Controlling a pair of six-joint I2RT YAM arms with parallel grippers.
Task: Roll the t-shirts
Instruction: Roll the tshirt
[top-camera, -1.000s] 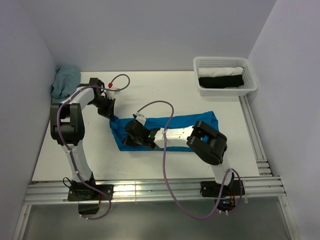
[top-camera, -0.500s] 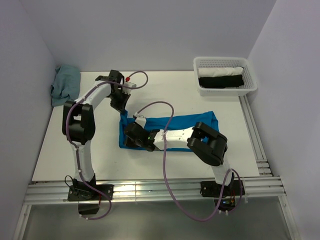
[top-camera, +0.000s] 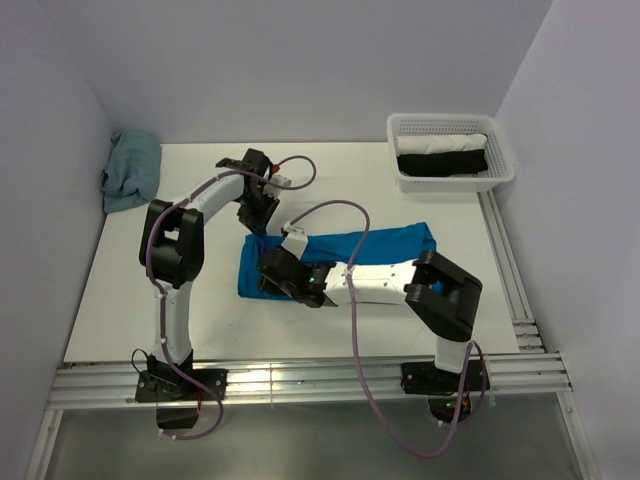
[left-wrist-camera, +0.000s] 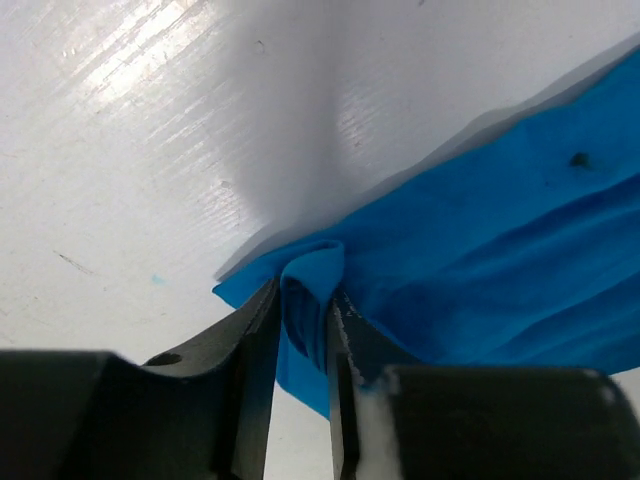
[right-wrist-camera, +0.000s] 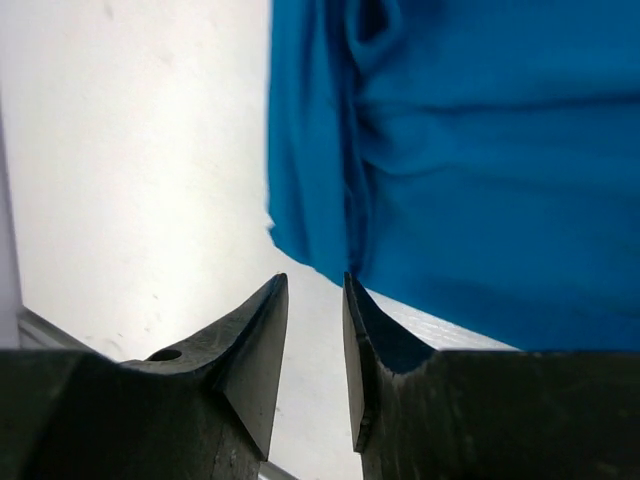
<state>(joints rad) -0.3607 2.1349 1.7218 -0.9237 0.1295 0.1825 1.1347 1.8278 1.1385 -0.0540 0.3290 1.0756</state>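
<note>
Blue t-shirt (top-camera: 395, 246): lying flat on the table, long axis running rightward away from both claws.
Left claw (left-wrist-camera: 305, 288): opened around the strip's corner fold, which stands loose between its fingers.
Right claw (right-wrist-camera: 315, 288): hovering slightly parted, empty, cloth edge just ahead.

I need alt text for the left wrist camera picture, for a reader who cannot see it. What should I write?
The left gripper is open around a raised fold at the corner of a bright blue cotton t-shirt, between its two dark fingers. The wrinkled shirt spreads to the right over a glossy white table.
</note>
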